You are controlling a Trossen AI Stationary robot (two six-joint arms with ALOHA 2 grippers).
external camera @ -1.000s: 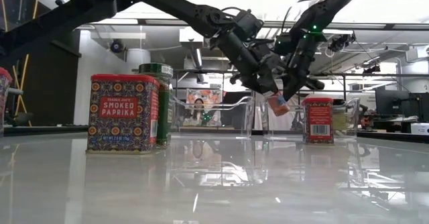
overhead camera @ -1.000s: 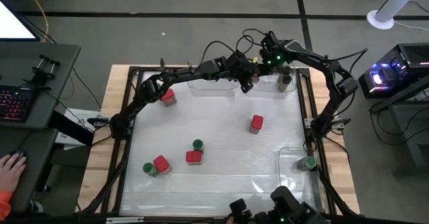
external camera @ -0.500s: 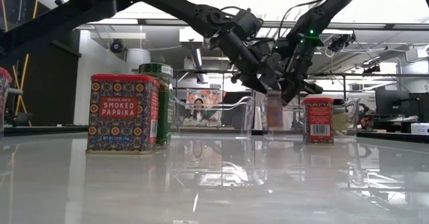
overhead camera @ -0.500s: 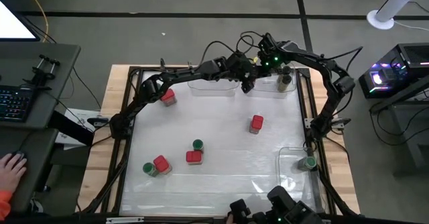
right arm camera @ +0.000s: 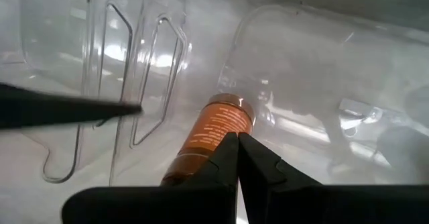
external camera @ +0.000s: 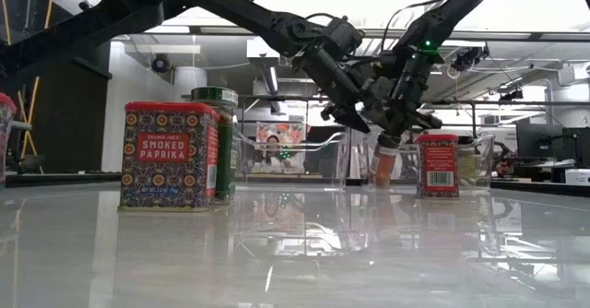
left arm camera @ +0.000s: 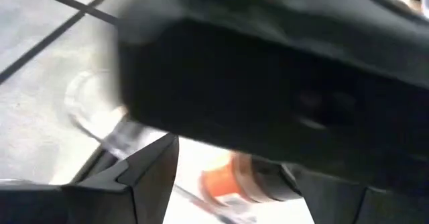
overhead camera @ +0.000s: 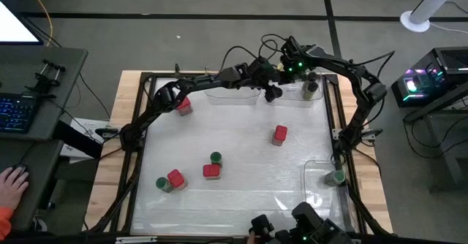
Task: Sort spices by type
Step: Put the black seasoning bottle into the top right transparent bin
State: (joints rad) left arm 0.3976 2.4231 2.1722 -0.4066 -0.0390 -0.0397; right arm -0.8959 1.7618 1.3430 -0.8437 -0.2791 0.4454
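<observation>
The spices are small jars spread over the white table (overhead camera: 241,193), red-capped (overhead camera: 280,134) and green-capped (overhead camera: 216,158). One jar with orange contents (right arm camera: 218,130) leans tilted inside the clear bin (overhead camera: 292,96) at the far right. My left gripper (external camera: 353,119) hangs open just above and to the left of it, holding nothing; the jar (left arm camera: 231,184) shows beyond its spread fingers. My right gripper (right arm camera: 238,150) is shut, its tips right at the jar's upper end (external camera: 387,147). My right gripper points steeply down from above with its shut fingertips (right arm camera: 228,153) right at the tilted jar's upper end. Whether they touch the jar I cannot tell. The jar's lower end (external camera: 382,177) rests in the bin.
The same bin holds a dark-capped jar (overhead camera: 312,89). A second clear bin (overhead camera: 232,96) stands left of it and a third (overhead camera: 319,172), with a green-capped jar (overhead camera: 336,177), at the near right. More jars: (overhead camera: 183,105), (overhead camera: 211,171), (overhead camera: 175,178), (overhead camera: 162,184). Both arms cross over the far edge.
My left gripper has opened and let go of the orange jar. The jar has dropped from between its fingers into the far-right bin and now leans tilted there. Both arms have stayed in place.
</observation>
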